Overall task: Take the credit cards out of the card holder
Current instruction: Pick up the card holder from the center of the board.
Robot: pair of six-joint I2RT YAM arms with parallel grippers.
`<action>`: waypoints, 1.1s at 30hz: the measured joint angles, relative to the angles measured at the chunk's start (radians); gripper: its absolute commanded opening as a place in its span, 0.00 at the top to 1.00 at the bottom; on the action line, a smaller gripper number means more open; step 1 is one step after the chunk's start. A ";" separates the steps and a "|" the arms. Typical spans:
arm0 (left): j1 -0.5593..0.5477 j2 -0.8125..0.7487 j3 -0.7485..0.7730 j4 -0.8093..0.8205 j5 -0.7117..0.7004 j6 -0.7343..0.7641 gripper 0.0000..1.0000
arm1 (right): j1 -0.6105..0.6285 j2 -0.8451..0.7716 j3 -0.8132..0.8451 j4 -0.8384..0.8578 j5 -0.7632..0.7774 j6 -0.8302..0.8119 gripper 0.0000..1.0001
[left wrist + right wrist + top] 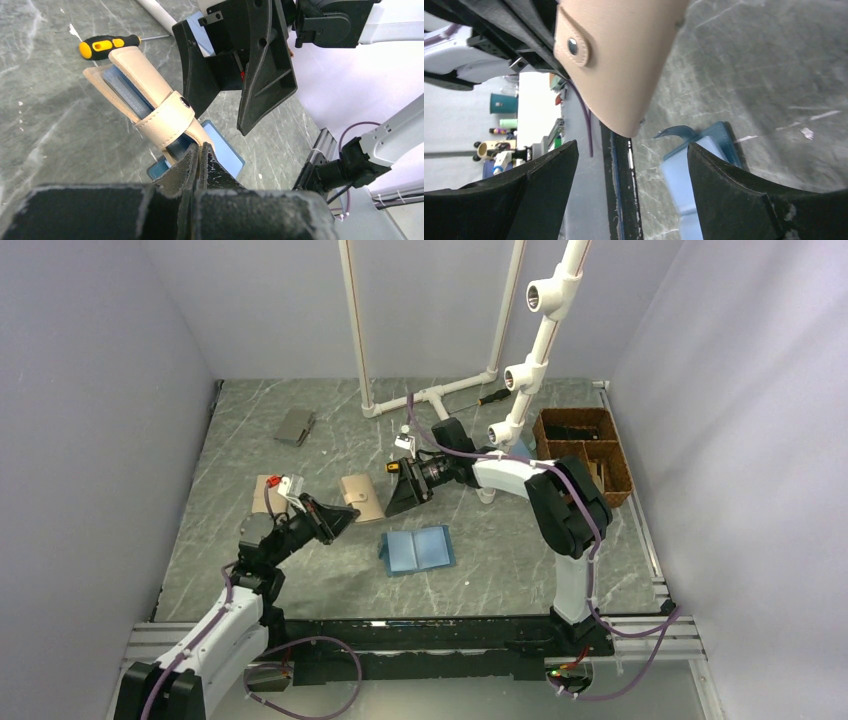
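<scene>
Card holder (145, 92) is up off the table (480, 585), one edge pinched tight in my left gripper (199, 151), strap (167, 120) round it; whether cards sit inside, I cannot tell. My right gripper (631, 150) gapes wide beside it, holding nothing. One light-blue bifold (417, 549) lies open, one grey wallet (295, 426) well apart. One basket (585, 445): contents too dark to make out.

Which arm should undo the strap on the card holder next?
Left, once the right has taken hold of the card holder. The right gripper is open right at the free end of the card holder. The left gripper is shut on the card holder, holding it.
</scene>
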 measured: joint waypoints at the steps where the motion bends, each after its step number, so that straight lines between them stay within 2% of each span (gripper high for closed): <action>1: 0.000 0.002 -0.002 0.005 0.006 -0.006 1.00 | 0.003 0.000 -0.002 0.012 -0.013 0.013 0.17; 14: -0.024 0.000 -0.002 0.092 0.081 -0.083 1.00 | 0.043 -0.011 -0.037 0.218 -0.127 0.201 0.21; 16: -0.027 0.000 -0.002 0.112 0.087 -0.093 1.00 | 0.043 -0.017 -0.046 0.241 -0.129 0.224 0.27; 20: -0.032 0.000 -0.002 0.141 0.099 -0.107 1.00 | 0.043 -0.027 -0.057 0.300 -0.134 0.278 0.46; 24: -0.034 -0.001 -0.002 0.145 0.100 -0.109 1.00 | 0.042 -0.031 -0.059 0.331 -0.139 0.308 0.73; 26: -0.034 -0.004 -0.002 0.138 0.098 -0.109 0.99 | 0.039 -0.032 -0.059 0.337 -0.147 0.314 0.83; 28: -0.034 -0.012 -0.002 0.109 0.089 -0.106 0.86 | 0.035 -0.034 -0.059 0.333 -0.151 0.303 0.90; 30: -0.034 -0.032 0.006 0.043 0.072 -0.100 0.74 | 0.035 -0.036 -0.051 0.290 -0.146 0.262 0.93; 33: -0.037 -0.072 0.043 -0.098 0.037 -0.076 0.51 | 0.037 -0.036 -0.014 0.156 -0.114 0.155 0.94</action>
